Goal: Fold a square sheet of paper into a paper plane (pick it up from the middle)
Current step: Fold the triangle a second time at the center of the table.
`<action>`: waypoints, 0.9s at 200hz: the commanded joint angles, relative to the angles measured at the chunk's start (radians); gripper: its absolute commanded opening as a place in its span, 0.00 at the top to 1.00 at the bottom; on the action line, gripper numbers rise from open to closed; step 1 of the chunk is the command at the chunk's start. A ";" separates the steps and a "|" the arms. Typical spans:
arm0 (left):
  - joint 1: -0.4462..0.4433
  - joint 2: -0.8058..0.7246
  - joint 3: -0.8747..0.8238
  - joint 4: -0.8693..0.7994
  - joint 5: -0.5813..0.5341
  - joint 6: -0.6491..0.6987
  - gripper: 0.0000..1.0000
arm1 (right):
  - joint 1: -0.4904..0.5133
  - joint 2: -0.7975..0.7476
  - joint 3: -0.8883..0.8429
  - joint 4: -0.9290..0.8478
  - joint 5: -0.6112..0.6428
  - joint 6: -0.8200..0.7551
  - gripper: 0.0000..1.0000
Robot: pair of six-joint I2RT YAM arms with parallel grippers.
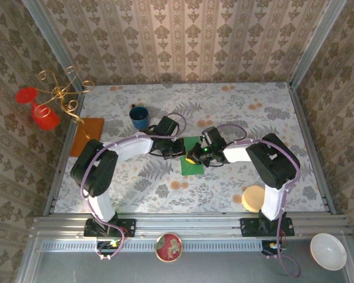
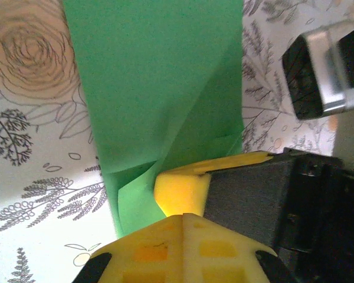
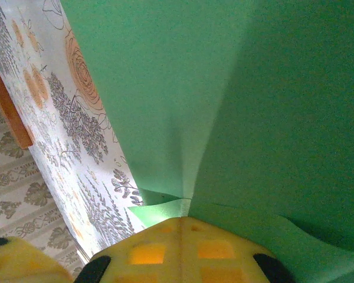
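Floral-patterned worktop [image 1: 224,112] spreads beneath both arms. My left tool [image 2: 183,215] is closed above the square sheet of paper [image 2: 156,76], its yellow tips empty, while creases fan out from my right tool's grip. My right tool [image 3: 180,219] is clamped on the same sheet from the opposite side. That pinch sits near the sheet's middle, I judge because the task wants it lifted from there. It sits mid-worktop between the arms. Farther left are a blue mug [image 1: 139,117] and an orange-brown sheet [image 1: 88,135].
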State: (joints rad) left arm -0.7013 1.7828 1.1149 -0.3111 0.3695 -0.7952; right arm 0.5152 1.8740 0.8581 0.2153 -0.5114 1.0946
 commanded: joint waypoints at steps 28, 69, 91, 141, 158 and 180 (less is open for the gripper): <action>-0.007 0.047 0.000 -0.049 -0.020 0.008 1.00 | -0.004 0.044 -0.011 -0.120 0.058 -0.006 1.00; -0.009 0.078 0.015 -0.050 -0.026 0.008 1.00 | -0.004 0.043 -0.013 -0.119 0.059 -0.004 1.00; -0.008 0.094 0.029 -0.059 -0.046 0.007 1.00 | -0.004 0.039 -0.014 -0.109 0.052 -0.003 1.00; -0.007 0.126 0.041 -0.125 -0.111 -0.002 1.00 | -0.019 -0.036 -0.015 -0.057 -0.002 -0.035 1.00; -0.006 0.135 0.043 -0.141 -0.115 -0.001 1.00 | -0.029 -0.082 -0.013 -0.063 -0.015 -0.070 1.00; -0.007 0.141 0.045 -0.148 -0.116 -0.002 1.00 | -0.027 -0.124 -0.013 -0.113 -0.009 -0.122 1.00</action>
State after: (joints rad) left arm -0.7074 1.8874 1.1492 -0.3901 0.2989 -0.7959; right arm 0.4923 1.8179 0.8509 0.1734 -0.5121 1.0481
